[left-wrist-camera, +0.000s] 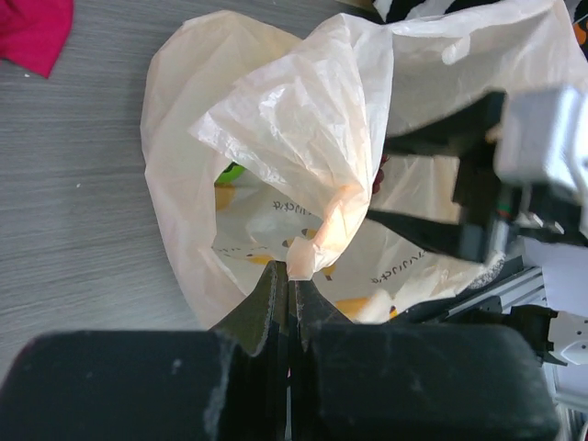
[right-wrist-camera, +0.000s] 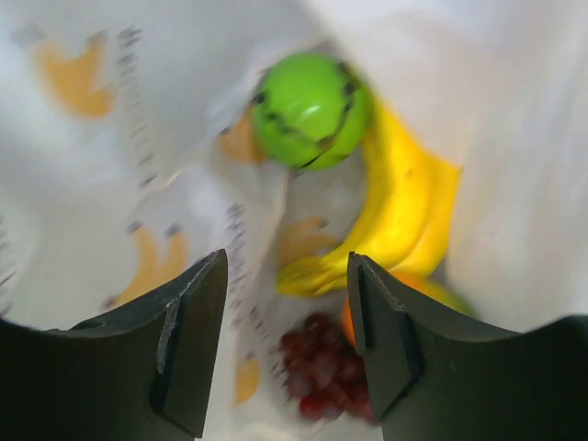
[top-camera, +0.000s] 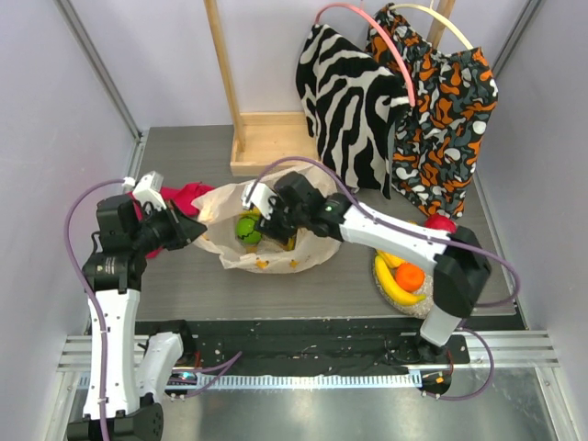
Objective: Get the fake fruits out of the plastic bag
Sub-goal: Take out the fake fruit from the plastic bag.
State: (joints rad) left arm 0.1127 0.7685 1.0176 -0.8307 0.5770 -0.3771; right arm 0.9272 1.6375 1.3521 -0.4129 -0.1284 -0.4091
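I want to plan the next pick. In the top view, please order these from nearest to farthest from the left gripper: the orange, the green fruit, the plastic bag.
From the left gripper:
1. plastic bag: its edge is pinched in the jaws.
2. green fruit: inside the bag, to the right.
3. orange: far right, outside the bag.

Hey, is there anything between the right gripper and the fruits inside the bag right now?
Nothing visible. The right gripper is open at the mouth of the plastic bag, with the green fruit, bananas and grapes lying bare just beyond it. The left gripper pinches the bag's rim.
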